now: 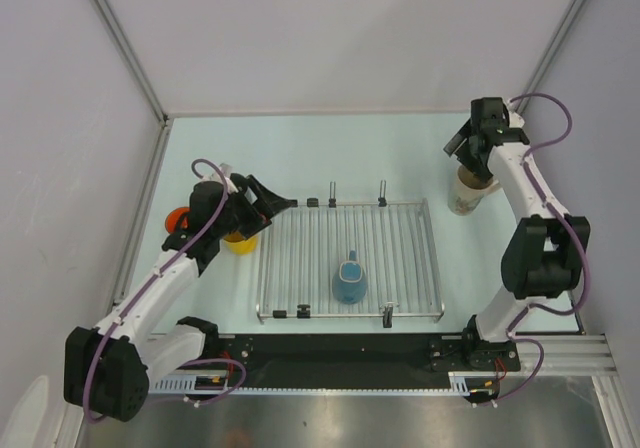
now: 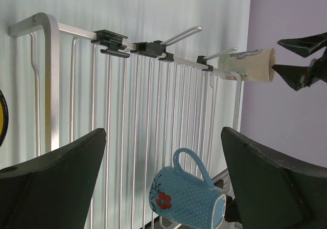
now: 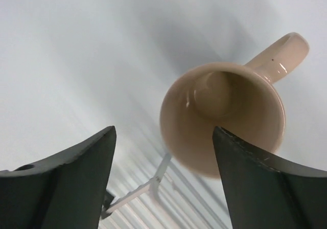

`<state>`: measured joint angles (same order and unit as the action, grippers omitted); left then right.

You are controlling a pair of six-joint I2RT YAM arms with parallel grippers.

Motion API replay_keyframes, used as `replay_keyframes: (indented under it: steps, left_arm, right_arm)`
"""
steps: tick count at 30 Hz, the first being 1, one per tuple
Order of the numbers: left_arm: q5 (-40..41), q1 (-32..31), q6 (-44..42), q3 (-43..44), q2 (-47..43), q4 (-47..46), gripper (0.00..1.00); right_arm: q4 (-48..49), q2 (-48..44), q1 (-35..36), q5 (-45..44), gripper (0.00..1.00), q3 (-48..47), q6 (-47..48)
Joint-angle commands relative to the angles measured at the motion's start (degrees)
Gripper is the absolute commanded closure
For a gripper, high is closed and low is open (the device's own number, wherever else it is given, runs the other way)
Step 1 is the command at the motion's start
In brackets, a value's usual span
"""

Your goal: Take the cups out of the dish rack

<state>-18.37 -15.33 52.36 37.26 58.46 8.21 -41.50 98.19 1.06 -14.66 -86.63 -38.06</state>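
The dish rack (image 1: 300, 258) is occupied only by the blue mug (image 1: 349, 280), stood upside down, while the cream mug (image 3: 222, 121) is stood upright on the table (image 1: 300, 158) off the far right corner, so the right gripper (image 3: 163, 131), spread apart over its rim like the wide-spread left gripper (image 2: 163, 132), is best lifted straight up.

Mug (image 1: 349, 282) on dish rack (image 1: 300, 258); upright mug (image 1: 465, 201) right; mug pair (image 1: 240, 243) left.

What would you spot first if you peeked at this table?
A blue mug with a red flower stands upside down on the silver dish rack, mid-table. Off the rack's far right corner, a cream mug stands upright under the open right gripper.
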Motion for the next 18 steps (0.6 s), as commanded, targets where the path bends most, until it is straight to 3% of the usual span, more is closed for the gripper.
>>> replay_keyframes:
  steps: [1, 5, 8, 11, 18]
  left_arm:
    - [0.0, 0.3, -2.78, 2.21, -2.73, -1.18, 0.0]
    - [0.88, 0.13, -5.33, 2.74, -5.36, -1.09, 0.0]
    - [3.94, -1.62, -8.4, 3.17, -6.77, 0.57, 0.0]
    - [9.3, -7.76, -12.96, 6.76, -7.13, 5.39, 0.0]
    - [34.84, -33.92, -17.29, 17.05, 0.94, 17.88, 0.01]
  right_arm:
    - [6.16, -11.08, 1.22, 3.13, 0.11, 0.15, -1.13]
    - [6.08, -18.98, 5.96, 3.58, 0.07, -1.88, -0.35]
    - [6.87, -23.82, 12.09, 2.01, 0.07, 1.89, 1.32]
    - [7.66, -30.5, 20.26, -3.0, 0.07, 8.65, 2.47]
    - [6.96, -40.53, 34.15, -12.74, 0.08, 20.0, 0.62]
